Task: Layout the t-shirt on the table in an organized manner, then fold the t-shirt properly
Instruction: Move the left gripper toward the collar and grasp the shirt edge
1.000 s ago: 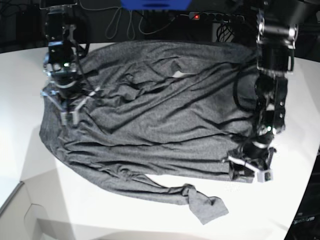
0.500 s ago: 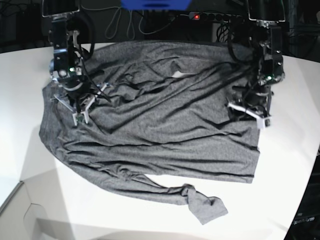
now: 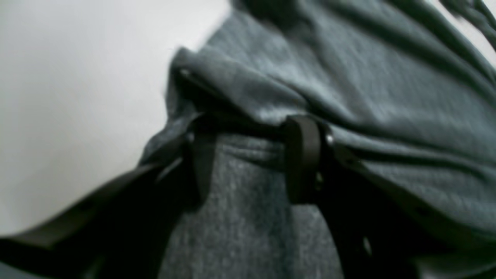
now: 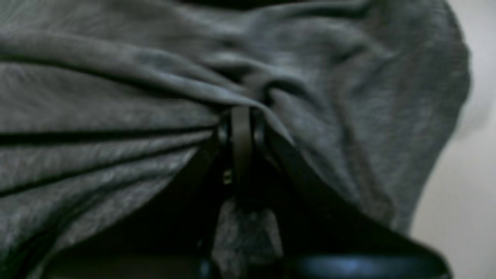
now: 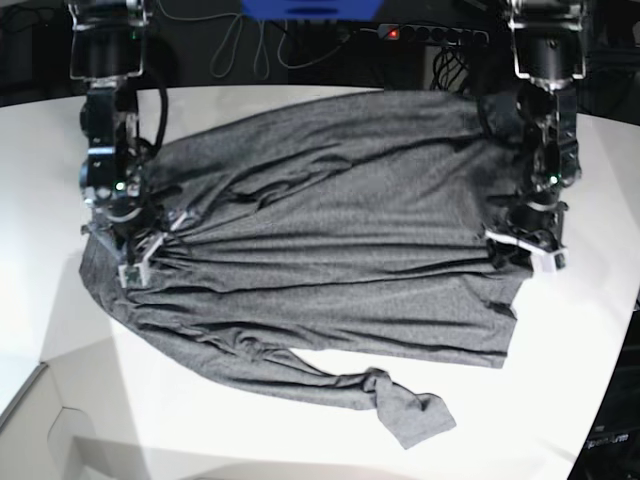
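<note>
The dark-grey t-shirt [image 5: 330, 230] lies spread across the white table [image 5: 300, 430], with creases pulled taut between both grippers. One sleeve [image 5: 400, 405] trails twisted toward the near edge. My left gripper [image 5: 522, 252] sits at the shirt's right edge. In the left wrist view its fingers [image 3: 304, 155] stand apart, pressed down on the t-shirt [image 3: 368, 77]. My right gripper [image 5: 133, 262] is at the shirt's left edge. In the right wrist view this gripper [image 4: 241, 116] is shut, pinching t-shirt [image 4: 116, 77] fabric that puckers around its tips.
A power strip with a red light [image 5: 430, 34], cables and a blue object [image 5: 310, 8] lie beyond the table's far edge. The table's edge cuts in at the near left [image 5: 40, 380] and at the right [image 5: 625, 330].
The left gripper has moved away from the shirt's near right corner and dragged the cloth further up toward the near side. The right gripper has shifted slightly left. Loose folds on top are now pulled into long straight creases.
</note>
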